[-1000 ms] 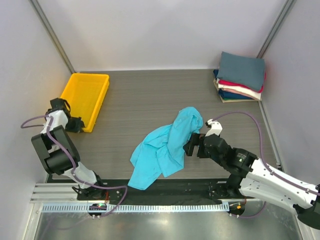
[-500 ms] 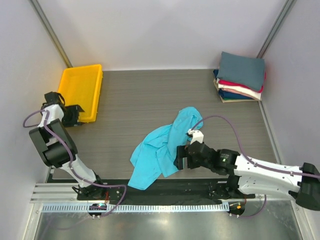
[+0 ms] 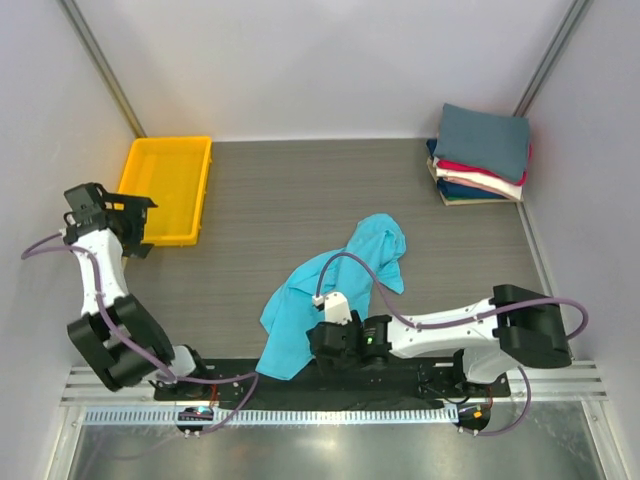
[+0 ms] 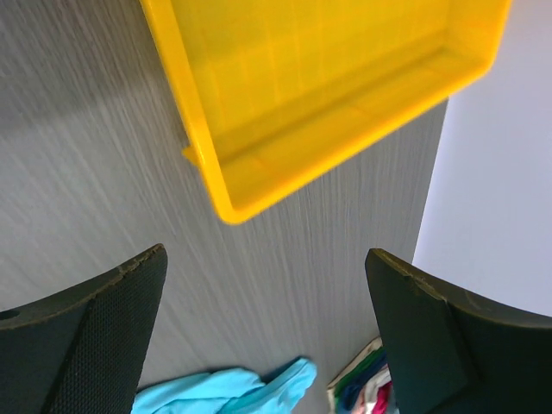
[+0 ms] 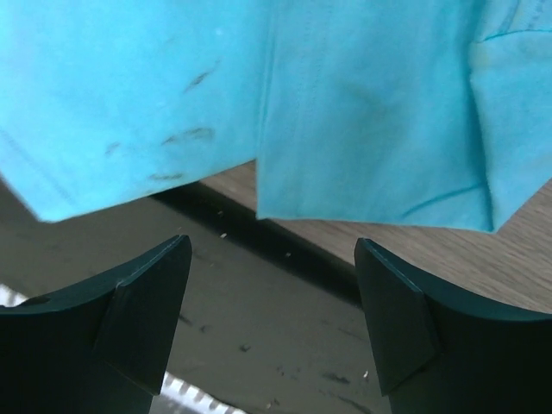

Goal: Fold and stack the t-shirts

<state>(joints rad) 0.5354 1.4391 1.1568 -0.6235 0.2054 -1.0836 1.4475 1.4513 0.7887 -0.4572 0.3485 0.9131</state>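
Note:
A bright turquoise t-shirt [image 3: 335,285] lies crumpled in the middle of the table, its near hem hanging over the black base strip. Folded t-shirts [image 3: 480,155] are stacked at the back right, slate-grey on top of red, cream and navy. My right gripper [image 3: 318,342] is low at the turquoise t-shirt's near edge. In the right wrist view that gripper [image 5: 272,302] is open and empty, just short of the t-shirt's [image 5: 259,86] hem. My left gripper [image 3: 138,222] hangs open at the far left. In the left wrist view it [image 4: 263,328] holds nothing, with the t-shirt [image 4: 224,392] far ahead.
A yellow plastic tray [image 3: 170,190] sits at the back left, its near corner [image 4: 228,207] just ahead of the left fingers. The black base strip [image 5: 259,328] runs under the right gripper. Grey walls close the table on three sides.
The left gripper opened and drew back to the left off the tray, which now lies squarer to the wall. The right arm swung down and left to the turquoise t-shirt's near hem.

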